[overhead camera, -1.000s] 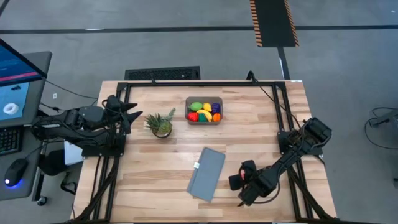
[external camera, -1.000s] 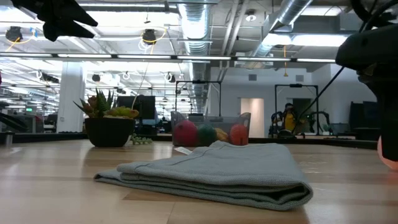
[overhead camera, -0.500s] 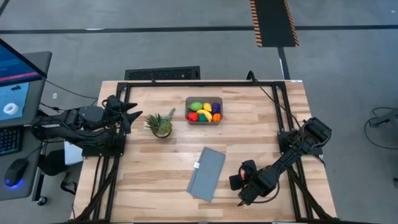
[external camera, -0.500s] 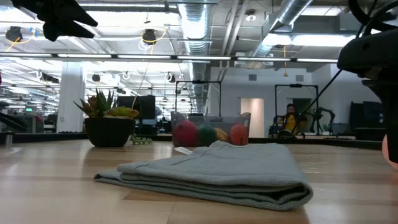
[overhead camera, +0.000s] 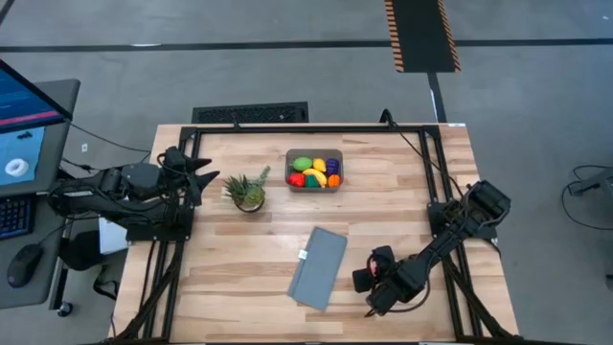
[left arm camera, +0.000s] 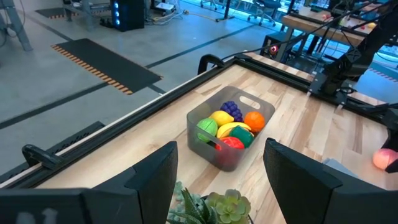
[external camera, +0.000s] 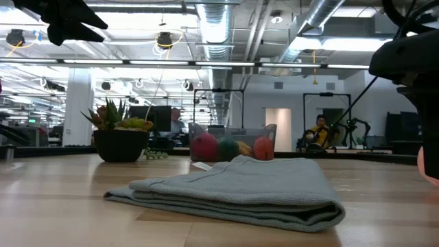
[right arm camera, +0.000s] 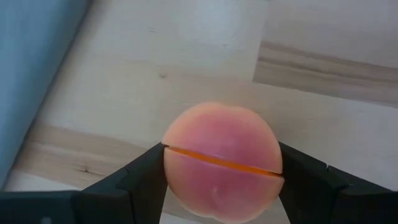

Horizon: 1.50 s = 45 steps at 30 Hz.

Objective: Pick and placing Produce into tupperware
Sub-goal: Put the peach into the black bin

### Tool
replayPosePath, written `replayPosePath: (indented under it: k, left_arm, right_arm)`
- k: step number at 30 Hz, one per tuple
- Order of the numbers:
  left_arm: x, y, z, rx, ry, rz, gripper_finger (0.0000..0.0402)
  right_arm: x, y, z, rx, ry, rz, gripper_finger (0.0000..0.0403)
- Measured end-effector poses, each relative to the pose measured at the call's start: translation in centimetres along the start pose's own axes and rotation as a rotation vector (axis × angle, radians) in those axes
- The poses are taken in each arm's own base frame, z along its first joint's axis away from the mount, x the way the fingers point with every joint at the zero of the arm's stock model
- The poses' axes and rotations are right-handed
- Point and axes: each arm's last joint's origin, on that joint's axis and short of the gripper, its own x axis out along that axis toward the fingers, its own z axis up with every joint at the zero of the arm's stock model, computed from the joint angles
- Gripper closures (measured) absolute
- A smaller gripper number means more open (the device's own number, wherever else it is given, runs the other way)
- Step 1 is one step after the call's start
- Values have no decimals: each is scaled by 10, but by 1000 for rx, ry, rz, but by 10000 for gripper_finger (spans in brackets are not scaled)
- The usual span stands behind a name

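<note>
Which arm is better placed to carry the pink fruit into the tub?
The right. Its claw already has a finger pressed against each side of the pink fruit, low at the table's near right. The left claw waits half open at the left edge, beyond the plant from the tub.

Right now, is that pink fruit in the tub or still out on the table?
Out. The pink fruit sits between the right hand's fingers, above bare wood, far from the tub.

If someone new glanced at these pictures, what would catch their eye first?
Probably the pink peach, clamped by the right gripper near the table's front right. Next, the tupperware of bright produce at the back, with the grey folded cloth lying in front.
</note>
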Motion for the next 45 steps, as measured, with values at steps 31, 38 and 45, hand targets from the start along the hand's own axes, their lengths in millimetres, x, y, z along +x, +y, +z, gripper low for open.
replayPosePath:
  k: [31,38,45]
  left_arm:
    - [0,0,0,-16,0,0,175]
    - [0,0,0,-25,0,1,175]
    - [0,0,0,-26,-1,0,175]
  right_arm:
    - [-32,34,46,-145,-97,36,126]
    - [-60,25,65,-122,-190,83,126]
    - [-73,24,91,-158,-239,99,126]
